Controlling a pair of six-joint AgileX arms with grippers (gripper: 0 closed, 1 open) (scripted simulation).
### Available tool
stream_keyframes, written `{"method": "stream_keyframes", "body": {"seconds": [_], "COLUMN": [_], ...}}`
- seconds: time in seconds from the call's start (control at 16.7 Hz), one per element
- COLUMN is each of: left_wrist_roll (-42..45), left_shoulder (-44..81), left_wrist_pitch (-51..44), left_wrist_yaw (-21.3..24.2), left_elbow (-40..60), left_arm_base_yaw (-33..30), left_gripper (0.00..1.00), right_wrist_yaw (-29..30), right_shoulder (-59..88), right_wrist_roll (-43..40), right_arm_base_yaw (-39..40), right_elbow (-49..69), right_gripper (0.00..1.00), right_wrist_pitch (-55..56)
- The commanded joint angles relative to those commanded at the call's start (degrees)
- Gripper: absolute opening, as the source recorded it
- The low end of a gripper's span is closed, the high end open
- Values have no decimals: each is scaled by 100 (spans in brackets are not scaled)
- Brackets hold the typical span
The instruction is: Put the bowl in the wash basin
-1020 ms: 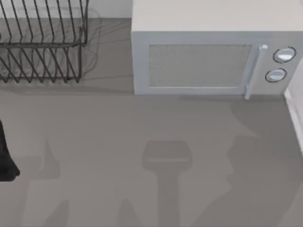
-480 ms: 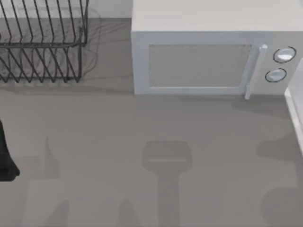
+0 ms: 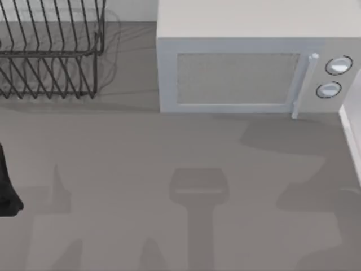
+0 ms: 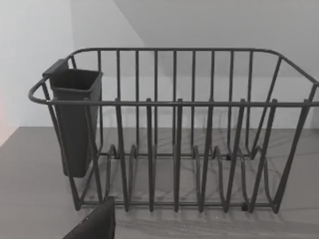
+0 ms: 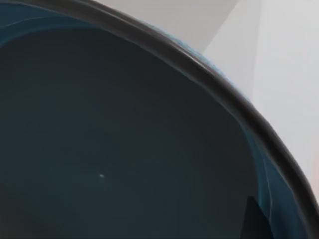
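Note:
The bowl (image 5: 124,139) sits very close in the right wrist view, its glossy blue-teal inside turned to the camera and its dark rim (image 5: 209,74) running across the picture. A dark fingertip (image 5: 256,219) of my right gripper lies against the bowl's inner wall, and the gripper holds the bowl off the table. My left arm (image 3: 7,186) is parked at the table's left edge, facing the dish rack (image 4: 174,139). A white edge (image 3: 351,132) at the table's right side may be the wash basin; I cannot tell.
A black wire dish rack (image 3: 51,51) with a dark cutlery cup (image 4: 75,119) stands at the back left. A white microwave (image 3: 254,62) with its door shut stands at the back, middle to right. Arm shadows lie on the grey tabletop (image 3: 141,169).
The shadows on the right part of the table have shifted and changed shape. The left arm, rack and microwave have not moved.

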Motion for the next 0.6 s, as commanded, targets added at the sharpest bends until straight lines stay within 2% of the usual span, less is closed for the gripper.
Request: {"method": "stream_keyframes", "body": {"seconds": [0.36, 0.6], "left_wrist_roll": [0, 0], "left_shoulder": [0, 0], "left_wrist_pitch": [0, 0], "left_wrist_yaw": [0, 0], "left_elbow": [0, 0], "left_arm_base_yaw": [0, 0], "left_gripper": [100, 100], "right_wrist_yaw": [-3, -9], "right_shoulder": [233, 1294], "right_wrist_roll": [4, -4], "right_arm_base_yaw": [-8, -47], "right_elbow": [2, -111], "right_gripper": [0, 0], "right_wrist_pitch": [201, 1335]}}
